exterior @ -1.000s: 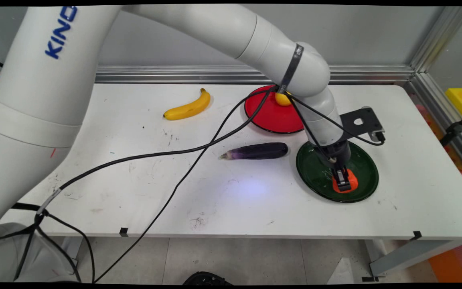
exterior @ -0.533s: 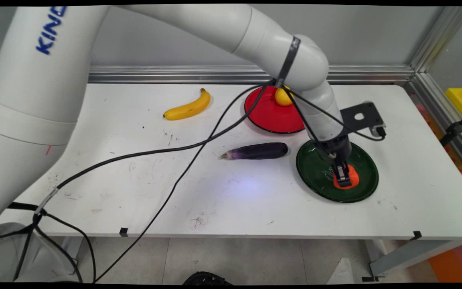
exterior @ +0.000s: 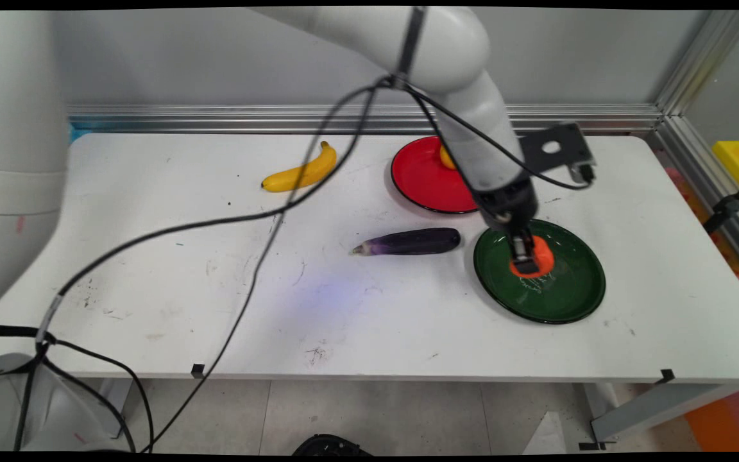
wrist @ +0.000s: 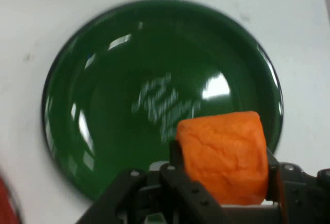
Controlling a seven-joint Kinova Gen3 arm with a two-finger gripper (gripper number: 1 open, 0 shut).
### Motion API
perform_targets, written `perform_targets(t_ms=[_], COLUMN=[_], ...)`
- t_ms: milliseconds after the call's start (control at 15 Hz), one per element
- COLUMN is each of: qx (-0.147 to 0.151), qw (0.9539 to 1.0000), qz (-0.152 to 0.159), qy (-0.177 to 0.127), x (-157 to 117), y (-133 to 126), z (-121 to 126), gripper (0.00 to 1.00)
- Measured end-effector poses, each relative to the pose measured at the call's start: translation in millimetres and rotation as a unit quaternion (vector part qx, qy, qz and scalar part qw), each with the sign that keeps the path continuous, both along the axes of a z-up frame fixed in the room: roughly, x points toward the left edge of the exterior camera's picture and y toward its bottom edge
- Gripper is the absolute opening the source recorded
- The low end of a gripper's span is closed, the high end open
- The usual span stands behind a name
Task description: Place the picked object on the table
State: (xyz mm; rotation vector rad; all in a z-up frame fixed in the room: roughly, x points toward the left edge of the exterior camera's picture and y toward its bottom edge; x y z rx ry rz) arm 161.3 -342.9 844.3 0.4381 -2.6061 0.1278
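My gripper is shut on an orange sponge-like block, one finger on each side of it. The block hangs a little above the green plate, over its far left part. White lettering shows on the plate's middle. In the hand view the block fills the space between the fingers, with the plate spread out below it.
A purple eggplant lies just left of the green plate. Behind it stands a red plate with a yellow fruit half hidden by the arm. A banana lies at the back left. Black cables hang across the table's left half.
The gripper has lifted the orange block off the near part of the green plate and carried it up and back to the left. The arm has swung upward.
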Motion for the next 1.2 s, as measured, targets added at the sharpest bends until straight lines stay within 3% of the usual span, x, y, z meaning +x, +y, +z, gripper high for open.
perform_targets(t_ms=[333, 667, 933, 1200], qx=[0.017, 0.032, 0.035, 0.036], qw=[0.9993, 0.998, 0.9975, 0.9975], qz=[0.007, 0.019, 0.032, 0.042], qy=[-0.031, -0.052, -0.052, -0.044], x=[61, 107, 121, 117], y=[30, 53, 59, 54], z=[18, 13, -7, -39], gripper=[0.0, 0.0, 0.0, 0.0])
